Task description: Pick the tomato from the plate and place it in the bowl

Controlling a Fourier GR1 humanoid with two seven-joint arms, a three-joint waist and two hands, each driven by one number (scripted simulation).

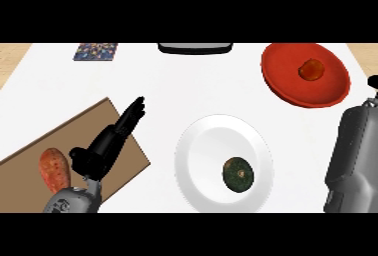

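Right hand (373, 85) mostly cut off at right edge; fingers unreadable; dark object (195, 48) clipped at top.

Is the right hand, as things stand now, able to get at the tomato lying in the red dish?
Probably yes. The right hand shows at the view's right edge, just beside the red dish. Nothing stands between it and the tomato, which lies uncovered in the dish.
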